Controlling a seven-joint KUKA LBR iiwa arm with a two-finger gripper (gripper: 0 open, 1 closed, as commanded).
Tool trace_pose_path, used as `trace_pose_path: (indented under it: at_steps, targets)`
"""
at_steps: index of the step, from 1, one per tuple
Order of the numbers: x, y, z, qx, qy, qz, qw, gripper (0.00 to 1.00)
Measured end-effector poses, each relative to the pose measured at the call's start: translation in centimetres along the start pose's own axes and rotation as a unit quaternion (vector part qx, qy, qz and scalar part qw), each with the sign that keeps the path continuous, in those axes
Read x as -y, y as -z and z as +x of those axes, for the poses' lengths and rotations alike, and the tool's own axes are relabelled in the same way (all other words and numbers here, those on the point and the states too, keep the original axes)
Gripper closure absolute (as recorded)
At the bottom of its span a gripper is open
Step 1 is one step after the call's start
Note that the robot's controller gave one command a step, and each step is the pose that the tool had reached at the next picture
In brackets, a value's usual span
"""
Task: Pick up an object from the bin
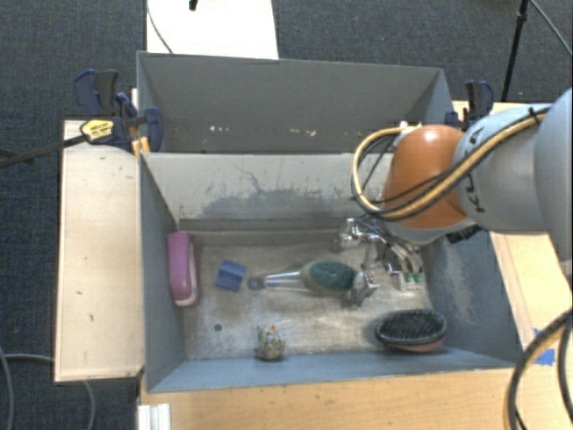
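Note:
My gripper (369, 262) hangs low in the right half of the bin, just right of a dark green oval brush head with a silver handle (315, 276). The handle points left across the bin floor. The gripper's lower end sits at the green head's right edge, and I cannot tell whether it touches it. A black oval hairbrush (410, 330) lies in front of the gripper, near the front right corner. A small blue block (229, 276) lies by the handle's left end.
A pink oblong thing (182, 267) lies along the left wall. A small mottled lump (269, 344) sits near the front wall. The arm with its orange cover and cables reaches in over the right wall.

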State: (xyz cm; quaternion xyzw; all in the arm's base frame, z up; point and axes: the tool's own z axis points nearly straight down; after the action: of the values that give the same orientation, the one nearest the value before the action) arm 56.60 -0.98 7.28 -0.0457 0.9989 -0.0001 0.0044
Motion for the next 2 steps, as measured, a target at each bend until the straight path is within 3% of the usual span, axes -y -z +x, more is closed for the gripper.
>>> trace_pose_path:
  at_steps: [1, 2]
  targets:
    - [0.18, 0.22, -0.18, 0.0033, 0.001, 0.000, 1.0000, 1.00]
    - [0.15, 0.02, 0.03, 0.0003, 0.003, 0.000, 1.0000, 0.00]
